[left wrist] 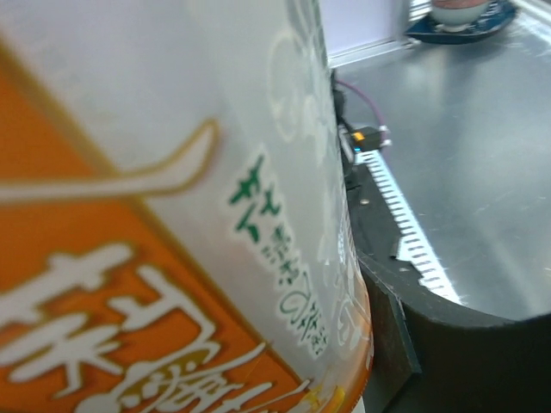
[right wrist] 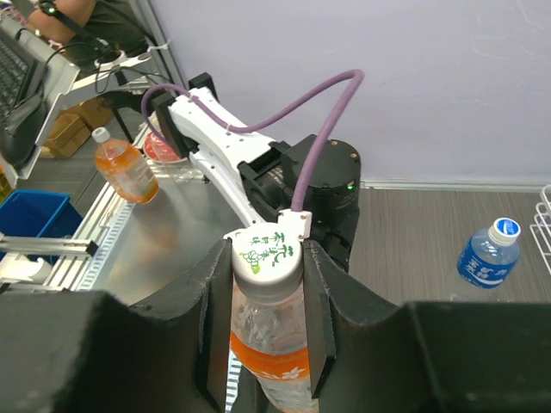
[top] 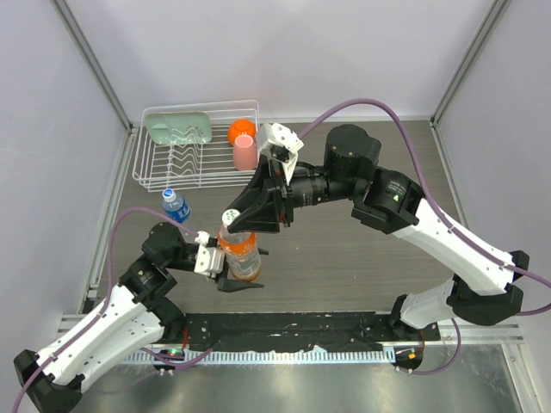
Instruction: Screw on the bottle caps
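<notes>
Nearest, my left gripper (top: 244,268) is closed round the lower body of the orange bottle (top: 243,254), holding it upright at the near left of the table. My right gripper (top: 234,220) reaches in from the far right, fingers pinching the white cap (right wrist: 269,255) seated on that bottle's neck.

Step in hand, I judge: threading this cap. Next calls for wrist rotation with light downward pressure; a tilted cap could cross-thread.

Farther left, the blue-label bottle (top: 176,206) stands apart, its cap (right wrist: 505,229) apparently on. Farthest is the dish rack (top: 151,172) with pink cup (top: 244,153) and orange cup (top: 240,131). Nothing crowds the turn.
</notes>
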Controlling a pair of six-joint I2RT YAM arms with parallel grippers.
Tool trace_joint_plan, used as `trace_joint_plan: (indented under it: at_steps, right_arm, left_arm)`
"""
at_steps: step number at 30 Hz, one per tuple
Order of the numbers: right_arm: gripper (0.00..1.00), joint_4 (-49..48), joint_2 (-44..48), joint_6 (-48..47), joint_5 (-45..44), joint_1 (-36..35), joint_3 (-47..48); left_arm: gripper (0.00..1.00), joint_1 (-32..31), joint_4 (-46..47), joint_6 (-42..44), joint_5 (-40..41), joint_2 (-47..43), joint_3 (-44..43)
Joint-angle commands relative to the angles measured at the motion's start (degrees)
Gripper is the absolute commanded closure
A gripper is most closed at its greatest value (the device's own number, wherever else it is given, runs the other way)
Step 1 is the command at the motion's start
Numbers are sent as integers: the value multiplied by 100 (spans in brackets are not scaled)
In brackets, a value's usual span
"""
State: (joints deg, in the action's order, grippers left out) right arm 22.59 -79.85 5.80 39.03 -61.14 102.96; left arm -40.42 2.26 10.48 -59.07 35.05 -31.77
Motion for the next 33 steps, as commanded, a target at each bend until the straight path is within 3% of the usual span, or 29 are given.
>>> trace_joint_plan:
  at_steps: [1,9,14,18,20,21,27,33]
  right_arm:
    - [99,-219,58,711,-738,-3,-47]
    - [99,-360,14,1221,-1608,-55,-381]
    - [99,-352,14,1143,-2223,-371,-549]
    - [99,-89,-275,809,-2488,-810,-164]
    - [90,114,-442,580,-2514,-987,22]
    - [77,114,-461,536,-2496,-996,101]
    - [58,-149,-356,369,-2584,-1005,119]
    - [49,-71,-233,247,-2936,-1005,111]
  left_arm:
    - [100,35,-15,648,1353,-15,136]
    - [100,26,29,763,1969,-42,250]
    - [100,26,55,754,2040,-51,311]
    - [100,17,55,666,2040,-59,329]
    - [100,26,55,622,1970,-68,312]
    - [100,26,55,613,1917,-68,312]
    - [100,26,29,455,1820,-112,312]
    - [100,26,108,298,1951,-112,329]
